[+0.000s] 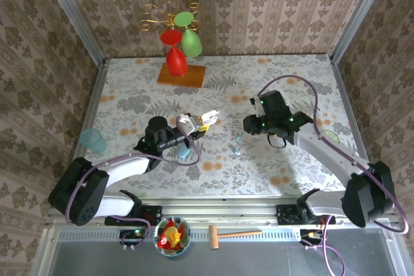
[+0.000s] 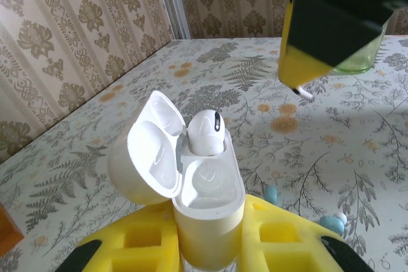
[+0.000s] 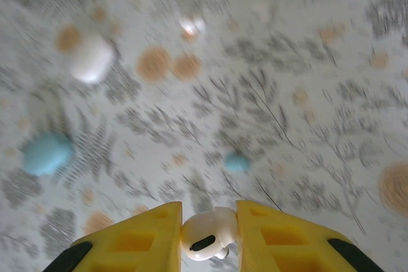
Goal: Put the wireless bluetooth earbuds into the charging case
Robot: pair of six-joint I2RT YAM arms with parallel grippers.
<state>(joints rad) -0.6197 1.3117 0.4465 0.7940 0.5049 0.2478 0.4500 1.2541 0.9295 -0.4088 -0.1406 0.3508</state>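
Insertion of second earbud (image 3: pixel 203 239) in hand: left tool (image 2: pixel 209 240) clamps open case (image 2: pixel 153 157) holding first earbud (image 2: pixel 205 133), right tool (image 3: pixel 208 221) pinches it above table (image 3: pixel 287 125), next likely needing alignment over empty socket (image 2: pixel 207 186).

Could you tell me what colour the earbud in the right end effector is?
White earbud with a dark mark; best in the right wrist view.

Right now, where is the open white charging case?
Left wrist view: the open white case is gripped by the left gripper, one white earbud seated inside.
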